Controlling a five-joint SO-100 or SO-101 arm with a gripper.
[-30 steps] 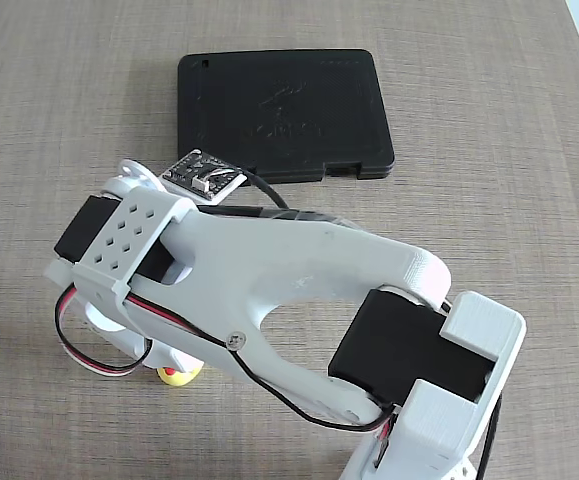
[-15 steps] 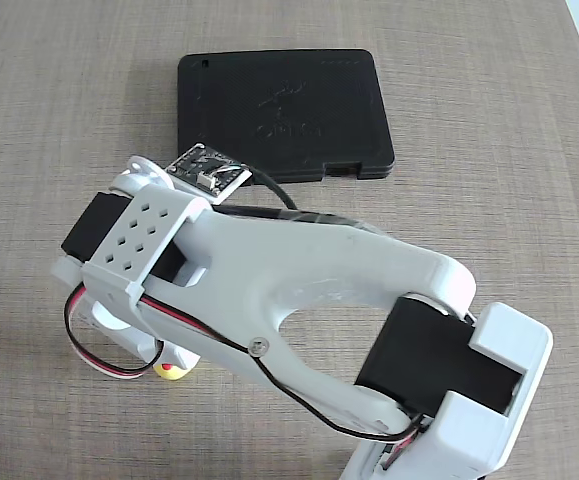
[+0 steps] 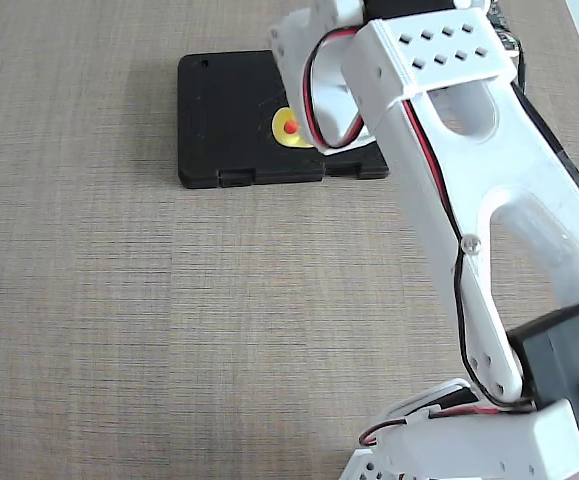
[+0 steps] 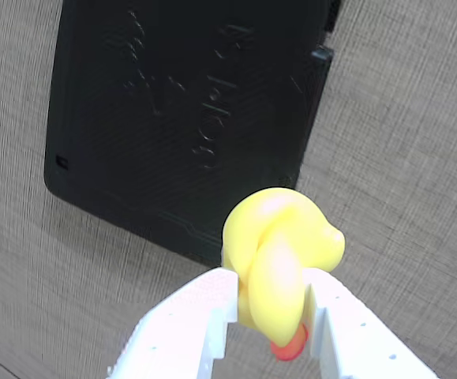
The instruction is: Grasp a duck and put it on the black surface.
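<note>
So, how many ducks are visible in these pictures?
1. The duck is held between the gripper fingers, above the black surface. The arm could hide others.

One duck (image 4: 279, 264), yellow with a red-orange beak, seen in both views. One black surface (image 3: 224, 110), a flat case; two latch notches on its near edge in the fixed view. One arm (image 3: 489, 200), white, with one pincer (image 4: 269, 304) of two fingers (image 4: 204, 320). One wood-grain bench (image 3: 169, 330). One red cable and one black cable along the arm.
</note>
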